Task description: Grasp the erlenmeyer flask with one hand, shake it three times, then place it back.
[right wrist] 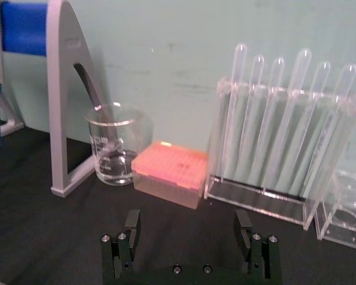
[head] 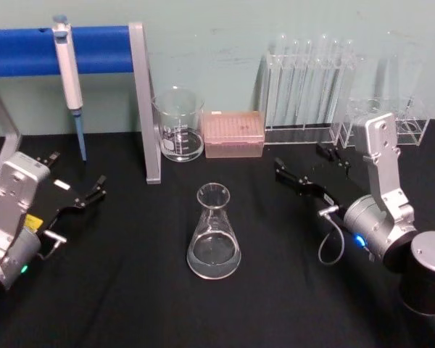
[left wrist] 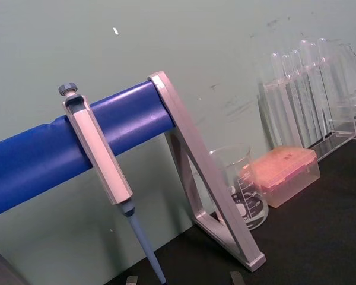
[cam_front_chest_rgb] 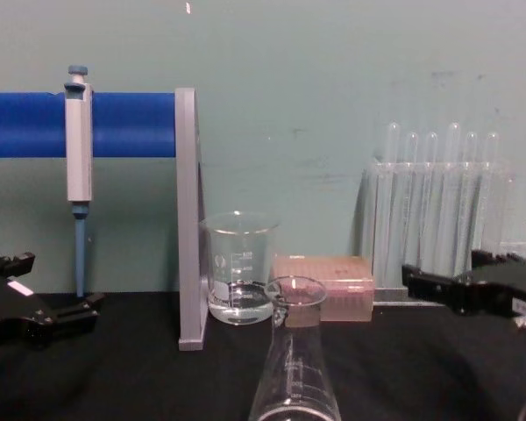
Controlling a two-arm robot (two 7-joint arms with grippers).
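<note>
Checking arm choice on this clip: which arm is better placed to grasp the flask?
Probably the right. The right claw stands open beside the erlenmeyer flask, with bare table between. The left claw is open too and about as near, so the edge is slight.

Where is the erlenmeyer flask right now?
The erlenmeyer flask stands upright mid-table in the head view, in front of the beaker and pink tip box, between both grippers.

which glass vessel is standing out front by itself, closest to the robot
The clear conical erlenmeyer flask with the narrow neck. It stands alone mid-table on the black cloth, while the straight-sided cylindrical glass beaker sits back by the wall.
</note>
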